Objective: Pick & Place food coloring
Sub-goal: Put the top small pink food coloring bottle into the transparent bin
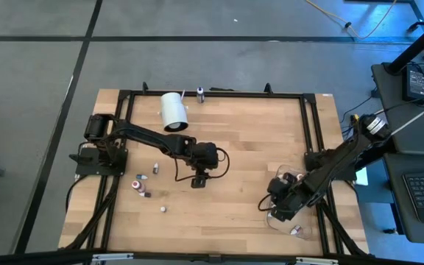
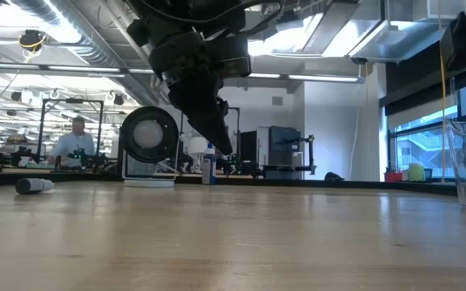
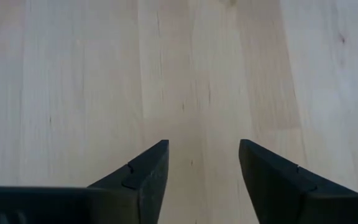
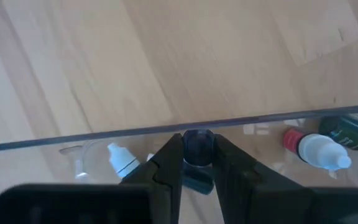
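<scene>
1. Because each food-coloring bottle (image 1: 138, 183) is tiny and probably light, with a smooth rounded body, I judge it likely to roll or slip; across the middle of the body looks like the safest hold.
2. Several bottles lie scattered near the worktop's left edge, with one, the stray bottle (image 1: 163, 209), closer to the front edge; their long axes look flat on the wood, but their directions are too small to tell.
3. More bottles lie on their sides inside a clear container (image 4: 166, 127) near the worktop's right edge, among them a white-capped bottle (image 4: 319, 148).
4. The right gripper (image 4: 197, 163) reaches into that container, its fingers pinched on a dark-capped bottle (image 4: 197, 147).
5. The left gripper (image 3: 202, 163) hovers over bare wood near the worktop's middle, fingers apart and empty.
6. A white cylinder (image 1: 173, 110) lies near the back edge.
</scene>
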Robot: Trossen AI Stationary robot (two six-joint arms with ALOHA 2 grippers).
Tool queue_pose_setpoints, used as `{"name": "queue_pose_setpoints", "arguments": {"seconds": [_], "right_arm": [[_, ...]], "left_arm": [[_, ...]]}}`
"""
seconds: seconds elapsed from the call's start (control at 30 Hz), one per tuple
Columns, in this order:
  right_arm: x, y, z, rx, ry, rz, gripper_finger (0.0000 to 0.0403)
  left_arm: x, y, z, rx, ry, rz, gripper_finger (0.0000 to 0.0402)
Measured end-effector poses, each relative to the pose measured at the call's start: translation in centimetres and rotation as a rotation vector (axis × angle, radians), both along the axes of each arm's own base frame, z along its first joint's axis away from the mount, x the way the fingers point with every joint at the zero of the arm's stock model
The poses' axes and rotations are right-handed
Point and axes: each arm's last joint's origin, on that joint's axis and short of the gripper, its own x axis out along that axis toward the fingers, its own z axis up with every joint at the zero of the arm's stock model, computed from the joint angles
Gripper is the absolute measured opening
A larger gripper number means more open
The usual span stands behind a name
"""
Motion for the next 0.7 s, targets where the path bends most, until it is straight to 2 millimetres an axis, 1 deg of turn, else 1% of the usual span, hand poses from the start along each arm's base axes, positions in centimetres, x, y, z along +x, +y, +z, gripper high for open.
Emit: {"name": "queue_pose_setpoints", "arguments": {"seconds": [0.13,0.23,0.33,0.5,0.7], "right_arm": [[0.1,0.1,-0.5,-0.012,0.013,0.000,0.0083],[0.2,0.2,-0.5,-0.013,0.014,0.000,0.0089],[0.2,0.2,-0.5,-0.011,0.012,0.000,0.0093],[0.2,0.2,-0.5,-0.011,0.012,0.002,0.0094],[0.2,0.2,-0.5,-0.011,0.013,0.001,0.0095]], "left_arm": [[-0.2,0.0,-0.1,0.000,0.023,0.001,0.0218],[-0.5,0.0,-0.3,-0.032,0.068,0.051,0.0233],[-1.0,0.0,-0.6,-0.078,0.142,0.112,0.0238],[-2.5,-0.2,-1.1,-0.150,0.327,0.161,0.0234],[-4.9,-0.1,-1.5,-0.168,0.609,0.344,0.0230]]}}
